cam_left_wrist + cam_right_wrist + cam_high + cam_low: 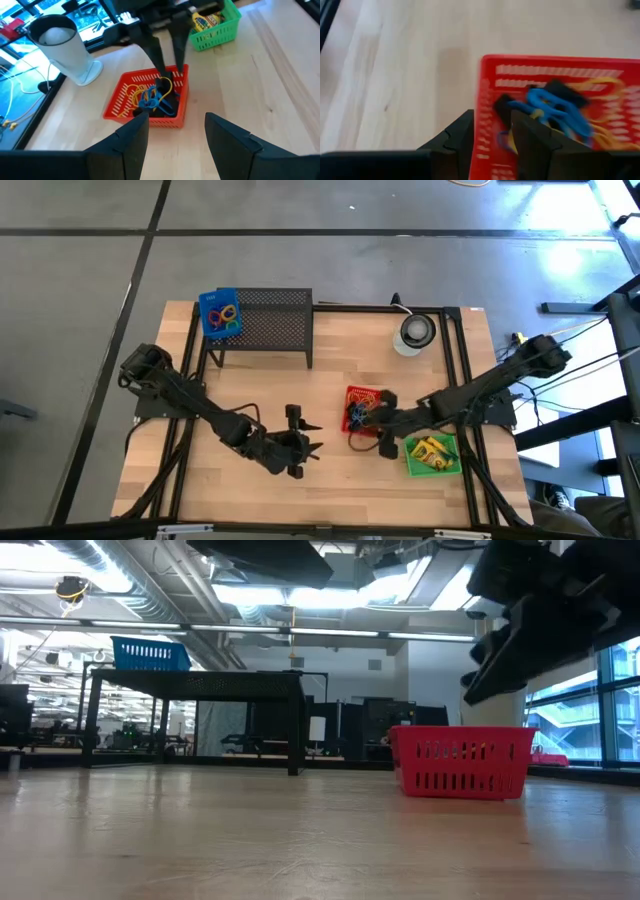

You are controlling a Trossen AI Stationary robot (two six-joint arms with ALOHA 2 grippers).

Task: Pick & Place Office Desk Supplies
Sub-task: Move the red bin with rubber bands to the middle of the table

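Note:
A red basket (150, 97) on the table's right half holds blue and yellow rubber bands (150, 97) and black clips (167, 102). My right gripper (171, 74) slants down over it from the right, open. In its wrist view (492, 125) one finger is above the outside of the basket's wall (477, 110) and the other above the inside. My left gripper (316, 436) hovers open at the table's middle, to the left of the basket and pointing at it, with nothing between its fingers (176, 120). A green basket (432, 455) with yellow crayon boxes (205, 20) rests near the front right. My right gripper's fingers are still above the red basket, coming from above at a slant from the table's right. They do not touch the wall or the clips and bands inside.
A black wire-mesh rack (262, 325) stands at the far left with a blue basket (220, 313) of rubber bands on top. A round white container with a dark rim (415, 332) sits at the far right. Bare wood (250, 390) lies between the rack and my left arm.

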